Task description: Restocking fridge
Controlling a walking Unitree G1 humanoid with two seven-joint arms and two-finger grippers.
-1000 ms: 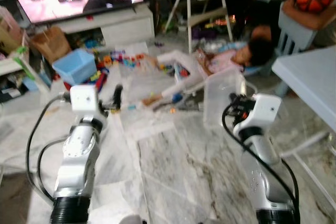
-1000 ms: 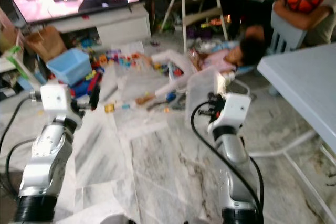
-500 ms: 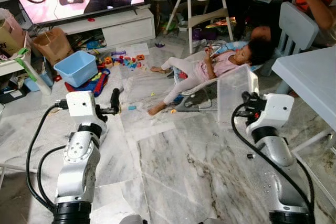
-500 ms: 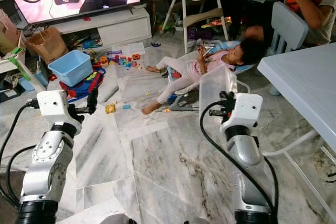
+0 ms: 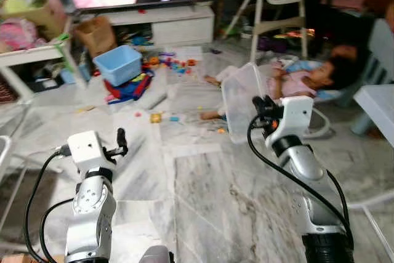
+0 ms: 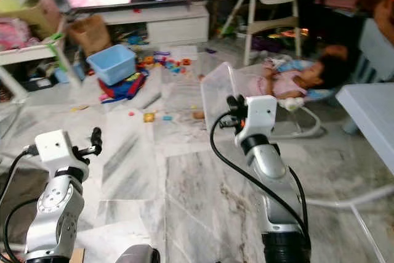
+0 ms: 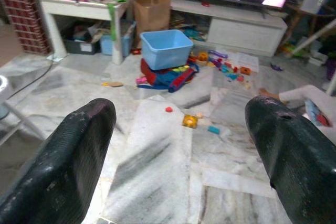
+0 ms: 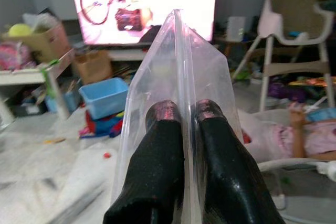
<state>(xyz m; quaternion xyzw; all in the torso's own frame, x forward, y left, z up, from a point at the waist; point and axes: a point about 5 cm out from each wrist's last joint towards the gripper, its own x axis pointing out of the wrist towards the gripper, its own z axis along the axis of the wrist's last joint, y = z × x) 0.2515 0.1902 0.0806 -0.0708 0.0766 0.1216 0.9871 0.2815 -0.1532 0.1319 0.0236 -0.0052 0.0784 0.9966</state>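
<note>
My right gripper [image 8: 184,109] is shut on the thin wall of a clear plastic container [image 8: 178,61], both black fingers pinched flat against it. In the eye views the empty container [image 5: 239,98] is held up at chest height ahead of my right arm, tilted to the left, above the marble floor. My left gripper [image 7: 181,124] is open with nothing between its fingers, held low on the left [image 5: 120,141] and pointing at the floor and the toys.
A person [image 5: 308,78] lies in a bouncer just beyond the container. Scattered toys and a blue bin [image 5: 118,64] cover the floor before the TV stand [image 5: 172,26]. A high chair [image 5: 277,4] stands behind, a white table [image 5: 377,100] to the right, a low white table [image 5: 31,60] to the left.
The camera has swung left, so the whole room has shifted right in view. The right gripper still holds the clear container and the left gripper stays open.
</note>
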